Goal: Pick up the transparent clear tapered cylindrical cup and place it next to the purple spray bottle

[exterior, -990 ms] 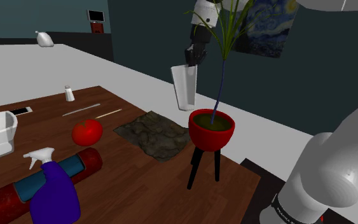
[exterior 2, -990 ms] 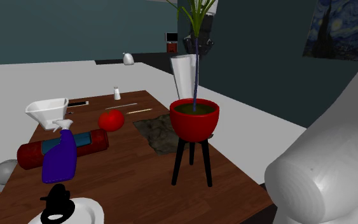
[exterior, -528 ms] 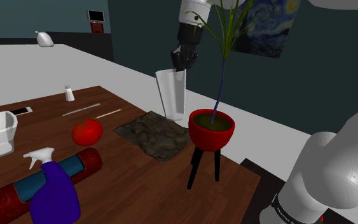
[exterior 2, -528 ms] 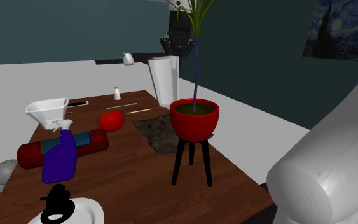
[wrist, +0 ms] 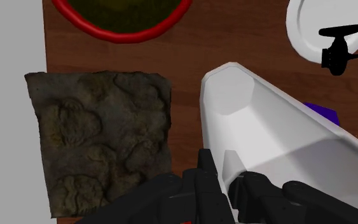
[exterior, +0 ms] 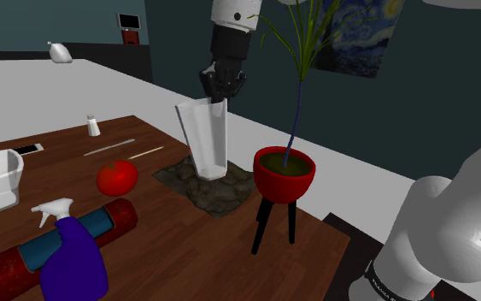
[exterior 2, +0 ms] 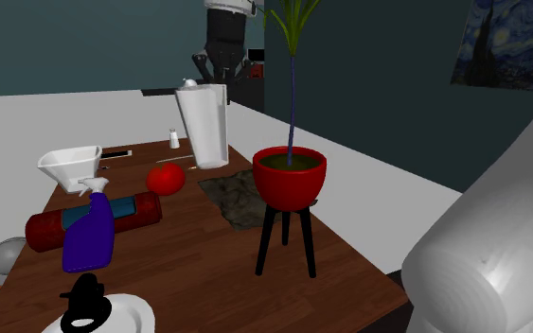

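Cup in hand — nearer the tomato than before.

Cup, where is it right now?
The cup hangs in the gripper above the table, in the shoulder view's middle, with the tomato to its left and the red plant pot to its right.

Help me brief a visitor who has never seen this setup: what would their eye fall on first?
The pale tapered cup, held tilted above the wooden table with the black jaws shut on its rim, stands out first. Beside it is the red plant pot on black legs, and the purple spray bottle sits at the shoulder view's lower left.
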Controlling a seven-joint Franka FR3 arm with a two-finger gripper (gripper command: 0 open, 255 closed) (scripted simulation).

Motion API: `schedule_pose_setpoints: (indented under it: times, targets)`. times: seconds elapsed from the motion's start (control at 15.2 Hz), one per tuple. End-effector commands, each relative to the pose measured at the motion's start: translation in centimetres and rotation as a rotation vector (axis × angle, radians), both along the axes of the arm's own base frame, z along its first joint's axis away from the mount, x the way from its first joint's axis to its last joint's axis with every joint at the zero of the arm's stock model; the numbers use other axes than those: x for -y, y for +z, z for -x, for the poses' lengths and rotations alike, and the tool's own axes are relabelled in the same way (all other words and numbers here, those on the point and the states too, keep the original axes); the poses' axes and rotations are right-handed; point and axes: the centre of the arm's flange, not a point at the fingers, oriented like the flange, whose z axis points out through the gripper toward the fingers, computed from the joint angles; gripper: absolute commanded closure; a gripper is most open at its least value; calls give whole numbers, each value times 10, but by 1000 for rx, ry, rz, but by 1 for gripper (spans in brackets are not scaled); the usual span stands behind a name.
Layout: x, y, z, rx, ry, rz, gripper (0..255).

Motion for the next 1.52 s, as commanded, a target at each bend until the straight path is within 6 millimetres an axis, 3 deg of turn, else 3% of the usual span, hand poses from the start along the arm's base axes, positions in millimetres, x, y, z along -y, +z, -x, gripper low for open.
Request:
schedule_pose_setpoints:
  times: [0.0, 0.73, 1.45]
  targets:
    - [-28, -3, 7, 0, -1, -1, 255]
    - [-165, -2, 42, 0, -1, -1, 255]
    - [-165, -60, 42, 0, -1, -1, 255]
